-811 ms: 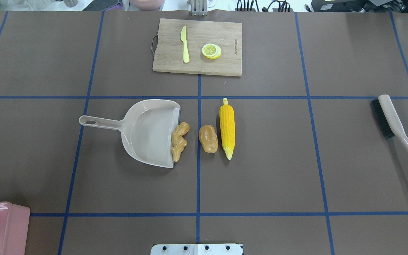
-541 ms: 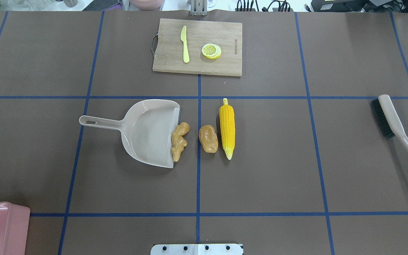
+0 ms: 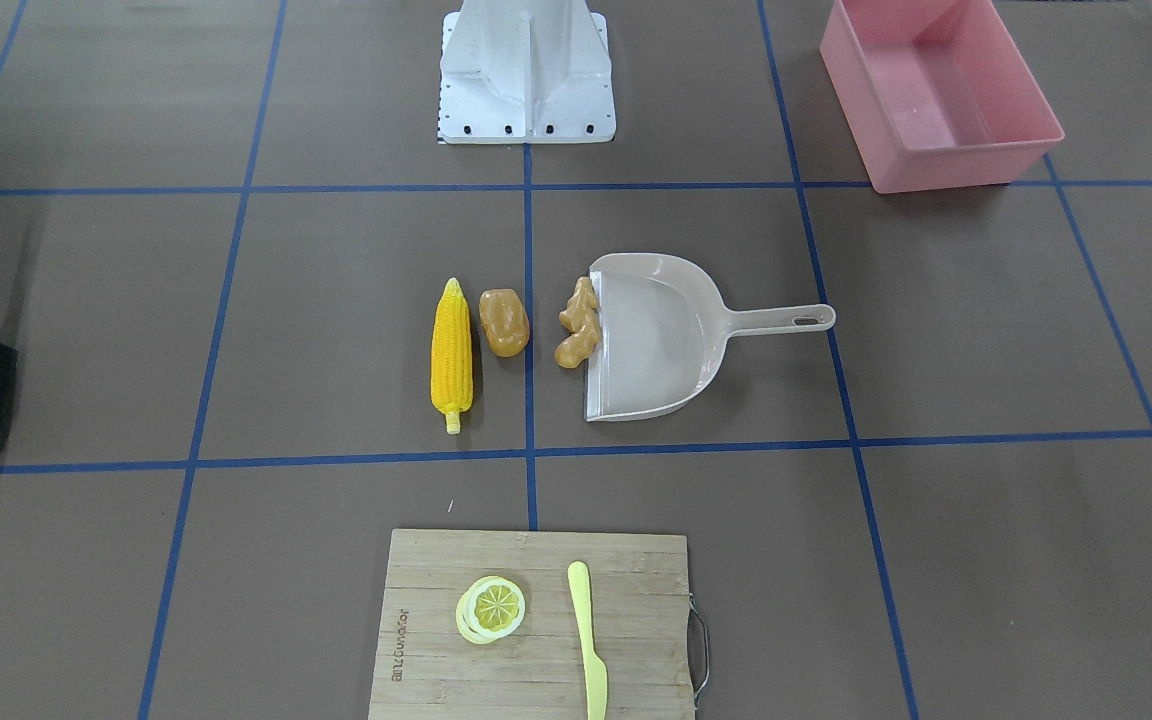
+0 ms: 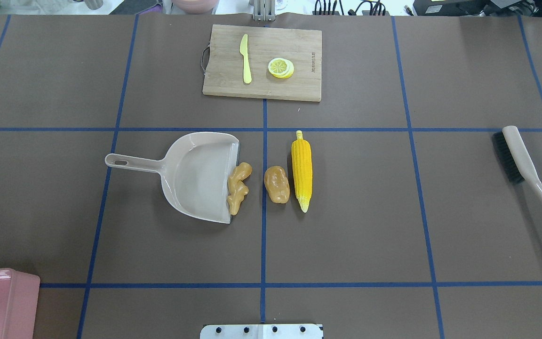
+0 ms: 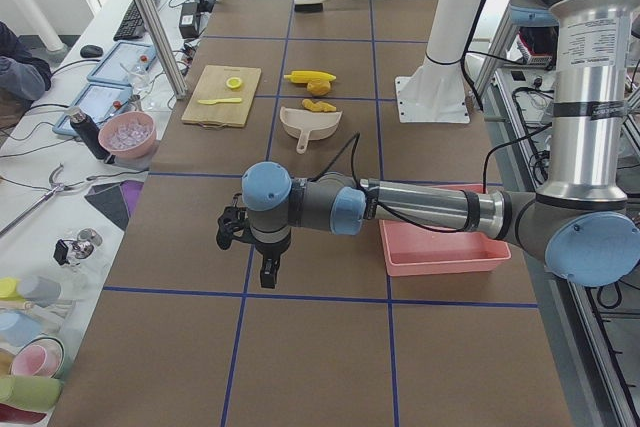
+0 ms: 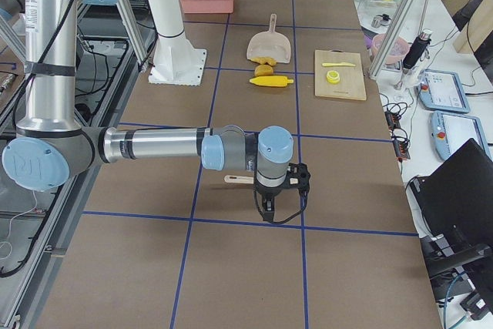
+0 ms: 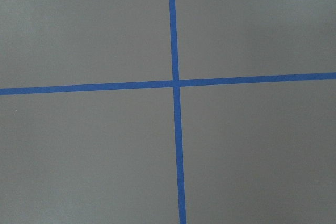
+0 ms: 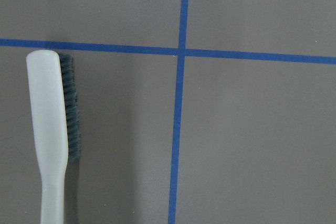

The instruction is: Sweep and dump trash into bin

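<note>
The yellow corn cob, the brownish-orange potato and the tan ginger root lie side by side mid-table. The ginger touches the open lip of the beige dustpan. The pink bin stands empty at the near left corner. My left gripper shows only in the exterior left view, hanging over bare table beside the bin; I cannot tell whether it is open or closed. My right gripper shows only in the exterior right view, over the brush; I cannot tell whether it is open or closed.
The brush lies at the far right with its bristles facing down; it also shows in the right wrist view. A wooden cutting board with a yellow knife and lemon slices lies at the far edge.
</note>
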`<state>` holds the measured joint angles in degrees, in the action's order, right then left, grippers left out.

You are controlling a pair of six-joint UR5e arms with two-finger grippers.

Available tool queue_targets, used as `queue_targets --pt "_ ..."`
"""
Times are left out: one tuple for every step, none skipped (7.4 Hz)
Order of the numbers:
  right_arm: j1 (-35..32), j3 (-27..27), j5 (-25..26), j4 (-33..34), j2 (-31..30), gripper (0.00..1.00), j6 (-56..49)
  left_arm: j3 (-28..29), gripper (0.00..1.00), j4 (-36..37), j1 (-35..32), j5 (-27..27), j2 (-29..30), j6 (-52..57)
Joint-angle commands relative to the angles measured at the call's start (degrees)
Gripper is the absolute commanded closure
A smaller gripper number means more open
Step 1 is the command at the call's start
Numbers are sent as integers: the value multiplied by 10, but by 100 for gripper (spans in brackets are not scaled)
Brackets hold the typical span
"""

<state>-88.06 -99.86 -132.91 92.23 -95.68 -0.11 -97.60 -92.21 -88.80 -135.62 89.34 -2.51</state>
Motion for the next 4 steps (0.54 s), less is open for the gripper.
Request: queue_targets --pt "-1 -9 4 -3 -6 0 -2 -5 1 -22 23 -2 40 3" --pt "-2 -12 1 -3 -12 0 -2 -14 1 -44 50 -2 50 2" --pt "-1 -13 3 -3 -10 0 -2 -13 1 -78 97 3 60 -1" --pt "-1 -12 -5 -3 -9 0 2 -28 1 -86 134 13 65 -3"
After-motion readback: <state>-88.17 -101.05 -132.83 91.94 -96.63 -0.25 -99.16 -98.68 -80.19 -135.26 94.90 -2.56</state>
